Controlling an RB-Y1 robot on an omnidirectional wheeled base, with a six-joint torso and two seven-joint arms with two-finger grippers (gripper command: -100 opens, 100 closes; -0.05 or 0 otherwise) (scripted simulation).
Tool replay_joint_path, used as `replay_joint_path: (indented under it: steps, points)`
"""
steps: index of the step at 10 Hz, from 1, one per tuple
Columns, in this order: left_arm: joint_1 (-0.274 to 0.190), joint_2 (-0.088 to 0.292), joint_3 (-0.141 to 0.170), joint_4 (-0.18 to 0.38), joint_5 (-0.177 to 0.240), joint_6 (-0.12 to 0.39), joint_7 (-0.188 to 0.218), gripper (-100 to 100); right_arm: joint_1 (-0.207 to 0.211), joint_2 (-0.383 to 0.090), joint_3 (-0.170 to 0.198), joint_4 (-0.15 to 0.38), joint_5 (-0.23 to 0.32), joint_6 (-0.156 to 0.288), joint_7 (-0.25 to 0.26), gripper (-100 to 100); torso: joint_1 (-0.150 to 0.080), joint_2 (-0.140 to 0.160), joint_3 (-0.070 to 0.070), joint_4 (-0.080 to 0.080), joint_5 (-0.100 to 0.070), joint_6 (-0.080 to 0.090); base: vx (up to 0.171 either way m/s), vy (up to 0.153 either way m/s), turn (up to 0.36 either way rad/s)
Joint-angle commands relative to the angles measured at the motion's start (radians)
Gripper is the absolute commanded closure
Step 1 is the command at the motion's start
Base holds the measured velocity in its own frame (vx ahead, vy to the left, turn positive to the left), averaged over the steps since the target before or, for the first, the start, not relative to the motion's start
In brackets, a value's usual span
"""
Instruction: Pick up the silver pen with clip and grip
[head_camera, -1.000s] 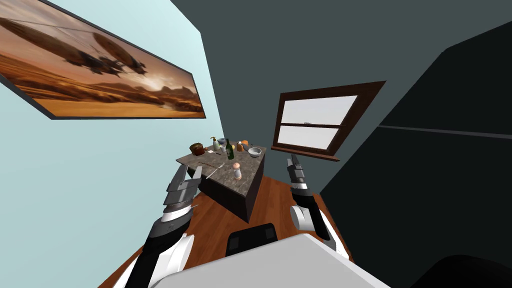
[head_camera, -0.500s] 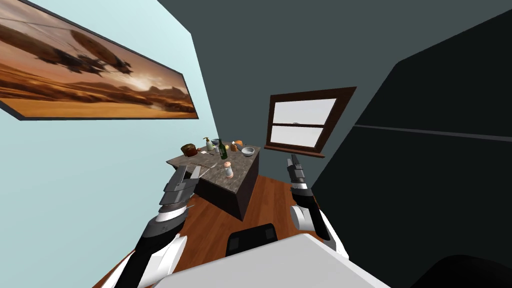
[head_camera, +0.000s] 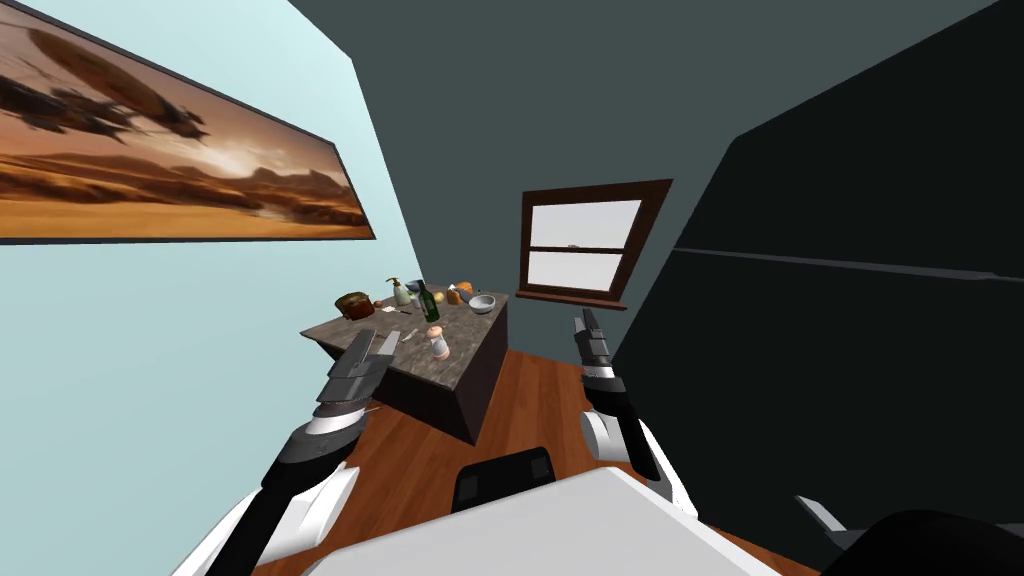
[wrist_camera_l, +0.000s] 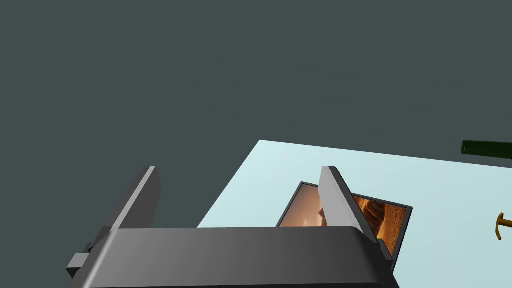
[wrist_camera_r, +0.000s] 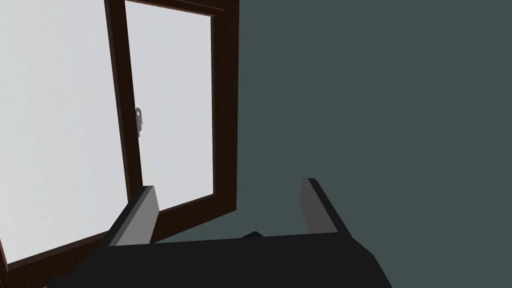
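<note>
A thin silver pen (head_camera: 409, 334) lies on the stone-topped table (head_camera: 455, 362), between a small shaker (head_camera: 437, 343) and my left gripper (head_camera: 374, 343). The left gripper is raised at the table's near left edge, just short of the pen, open with nothing between its fingers (wrist_camera_l: 330, 195). My right gripper (head_camera: 588, 322) is held up to the right of the table, below the window, and is also open and empty (wrist_camera_r: 227, 187).
Farther back on the table stand a brown pot (head_camera: 354, 304), a soap dispenser (head_camera: 400, 292), a green bottle (head_camera: 429, 302), an orange object (head_camera: 460, 290) and a white bowl (head_camera: 482, 303). Wooden floor (head_camera: 520, 410) surrounds the table. Walls close in behind and to the left.
The whole head view has shifted: the table, window and picture have slid left as I turned. My right arm keeps its pose, my left forearm has swung out to the left, and both grippers stay open.
</note>
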Motion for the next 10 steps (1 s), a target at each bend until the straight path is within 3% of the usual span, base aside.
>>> replay_joint_path:
  steps: [1,9,10]
  points:
    - [-0.02,0.05,0.013,0.033,0.01,-0.004,0.006,-100,0.0,0.0,0.0,0.0,0.0,0.0,0.0,0,0.0,0.0,0.0,0.0,0.0,0.0,-0.003,-0.047,-0.123]
    - [-0.082,0.26,0.036,0.164,0.025,-0.003,0.033,-100,0.0,0.0,0.0,0.0,0.0,0.0,0.0,0,0.004,-0.003,-0.002,-0.001,0.001,0.0,0.026,-0.021,-0.107]
    - [-0.096,0.296,0.036,0.2,0.025,0.0,0.041,-100,0.0,0.0,0.0,0.0,0.0,0.0,0.0,0,0.004,-0.003,-0.002,-0.001,0.001,0.0,0.044,-0.004,-0.134]
